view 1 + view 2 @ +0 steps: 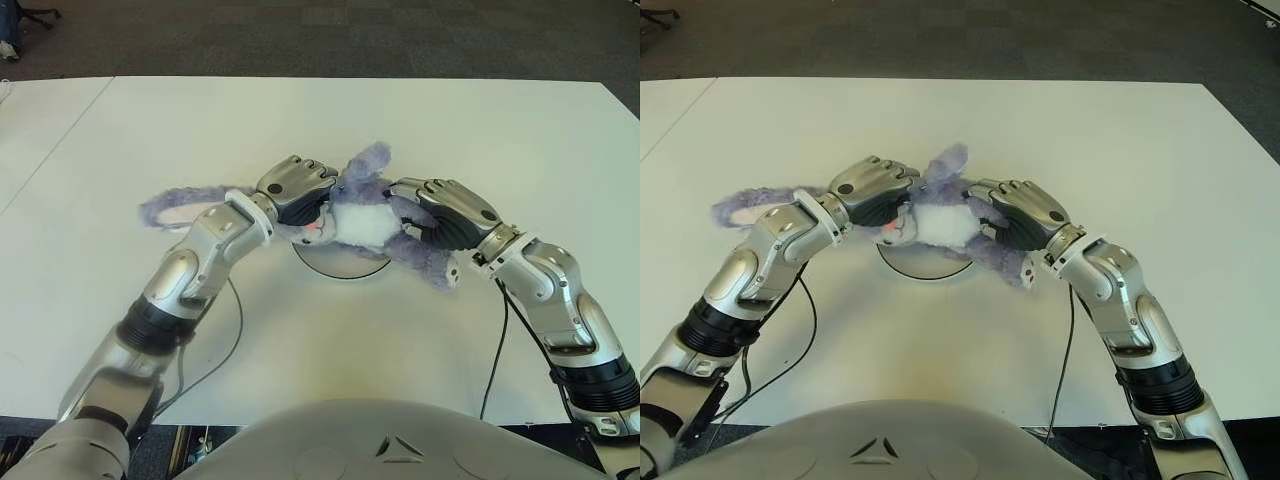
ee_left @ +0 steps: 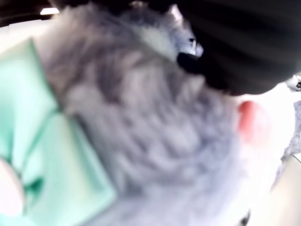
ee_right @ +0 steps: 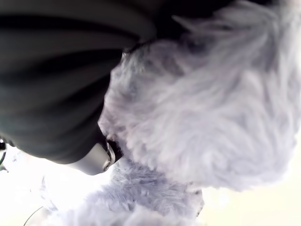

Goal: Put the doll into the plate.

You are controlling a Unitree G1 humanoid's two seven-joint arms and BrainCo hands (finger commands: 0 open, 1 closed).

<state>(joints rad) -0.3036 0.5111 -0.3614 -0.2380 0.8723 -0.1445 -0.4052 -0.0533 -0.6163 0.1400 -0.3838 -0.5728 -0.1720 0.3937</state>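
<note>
A fluffy purple-grey doll (image 1: pixel 362 216) with a white belly, a pink nose and a mint bow (image 2: pixel 42 155) hangs over a silvery-grey plate (image 1: pixel 340 263) in the middle of the table. My left hand (image 1: pixel 295 190) is shut on its head end from the left. My right hand (image 1: pixel 445 212) is shut on its body and leg from the right. The doll's long ear (image 1: pixel 178 208) trails across the table to the left. Most of the plate is hidden under the doll. Fur (image 3: pixel 211 108) fills both wrist views.
The white table (image 1: pixel 400 130) stretches wide around the plate. Black cables (image 1: pixel 225 350) run from both wrists toward the table's near edge. Dark carpet (image 1: pixel 350 40) lies beyond the far edge.
</note>
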